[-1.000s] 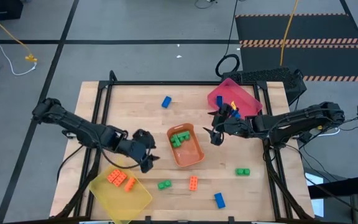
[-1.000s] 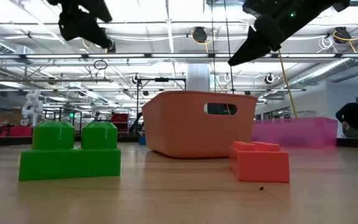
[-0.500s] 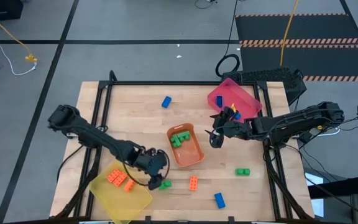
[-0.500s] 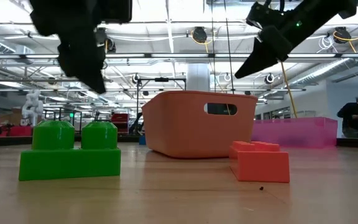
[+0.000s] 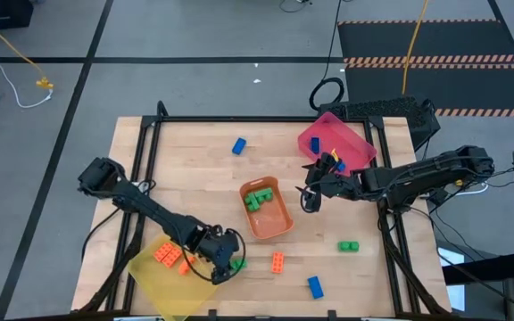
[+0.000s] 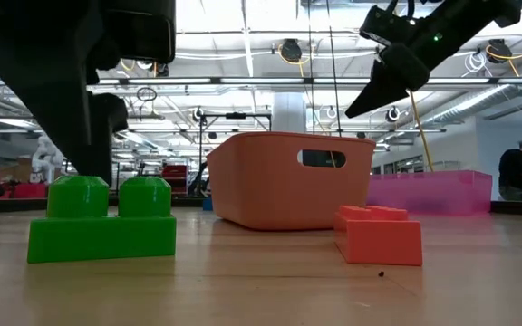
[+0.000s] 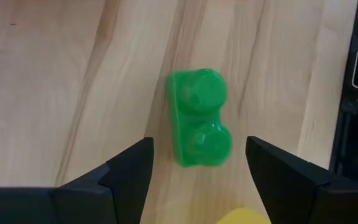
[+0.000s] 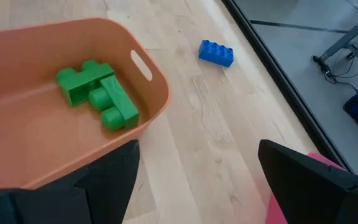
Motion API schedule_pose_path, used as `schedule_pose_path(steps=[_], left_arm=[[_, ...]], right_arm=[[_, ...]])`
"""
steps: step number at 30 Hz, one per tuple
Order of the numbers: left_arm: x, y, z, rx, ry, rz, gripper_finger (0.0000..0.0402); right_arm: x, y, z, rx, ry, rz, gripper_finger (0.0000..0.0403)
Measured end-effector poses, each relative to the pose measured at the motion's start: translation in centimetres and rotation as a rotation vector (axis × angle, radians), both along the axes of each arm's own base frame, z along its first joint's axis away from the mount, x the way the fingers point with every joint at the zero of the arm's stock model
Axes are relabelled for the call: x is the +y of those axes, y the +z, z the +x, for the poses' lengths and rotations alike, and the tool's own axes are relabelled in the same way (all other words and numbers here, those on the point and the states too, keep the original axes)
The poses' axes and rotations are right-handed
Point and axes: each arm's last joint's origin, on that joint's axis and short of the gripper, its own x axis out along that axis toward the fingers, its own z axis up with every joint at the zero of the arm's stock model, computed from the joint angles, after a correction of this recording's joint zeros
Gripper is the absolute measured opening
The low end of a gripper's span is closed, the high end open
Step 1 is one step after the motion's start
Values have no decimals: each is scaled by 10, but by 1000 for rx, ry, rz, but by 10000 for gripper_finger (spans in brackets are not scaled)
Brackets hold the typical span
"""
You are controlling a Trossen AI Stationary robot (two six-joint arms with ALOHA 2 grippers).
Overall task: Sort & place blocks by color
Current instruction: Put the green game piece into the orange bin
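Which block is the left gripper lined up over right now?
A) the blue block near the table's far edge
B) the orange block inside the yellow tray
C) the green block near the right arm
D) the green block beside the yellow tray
D: the left wrist view shows the green block centred between the open fingers of the left gripper, right beside the yellow tray.

Small studded bricks lie scattered. Two green ones point(image 5: 257, 199) sit in the frame's centre, three orange ones point(image 5: 169, 257) at lower left. Loose on the tabletop: a two-stud green point(image 7: 199, 120) lying studs up, orange point(image 5: 277, 261) and blue point(image 5: 315, 285) at bottom centre, green point(image 5: 348, 245) lower right, blue point(image 5: 238, 145) upper centre.
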Motion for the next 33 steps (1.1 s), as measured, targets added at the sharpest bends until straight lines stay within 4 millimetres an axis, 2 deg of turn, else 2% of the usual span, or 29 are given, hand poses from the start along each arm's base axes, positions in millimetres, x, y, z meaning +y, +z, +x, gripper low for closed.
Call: schedule_pose_path(steps=[7,17,26,29,33], left_arm=[[-3,-4,13,19,11,24,255],[-6,-24,27,221,8,142,255],[13,-26,37,232,58,144,254],[19,-26,40,237,103,141,234],[26,-27,42,242,122,146,161]], right_arm=[[-5,0,0,7,-12,-12,322],[-4,-1,0,23,2,-26,322],[-4,-2,-1,47,17,-41,322],[-4,-2,-2,58,17,-41,322],[-5,-3,-2,62,15,-43,322]])
